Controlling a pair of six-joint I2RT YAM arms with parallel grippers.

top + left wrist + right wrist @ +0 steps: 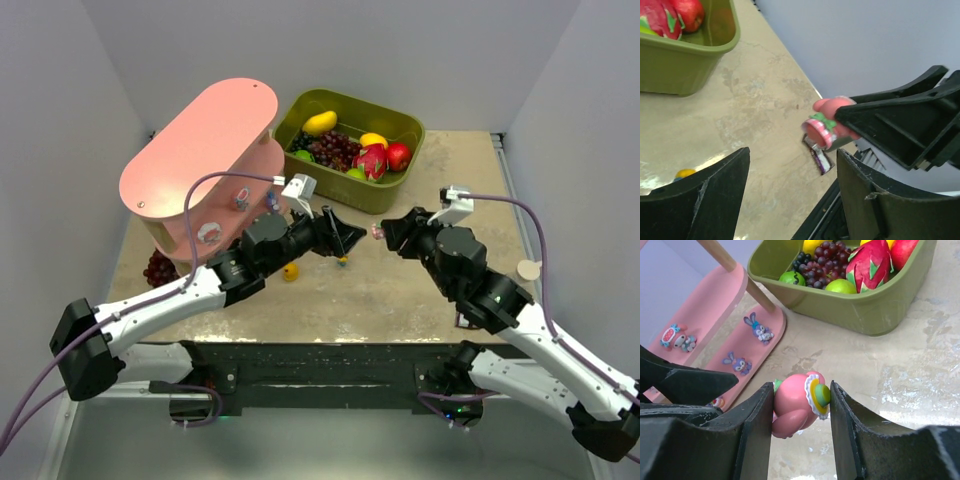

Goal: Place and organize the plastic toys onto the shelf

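Right gripper (801, 397) clamped on the pink toy (792, 412), with its free end poking past the tips. Left gripper (792, 162) spread, nothing in it. In the left wrist view the toy sits centre frame, just above and beyond the jaw gap, pointing frame left. Shelf (200, 140) is upper left in the top view, on the left arm's side. Reads as a handover, so left must move forward onto the free end.

The shelf (200, 140) and olive bin (383, 195) wall the far side; open table (400, 295) lies right of the yellow toy (290, 272).
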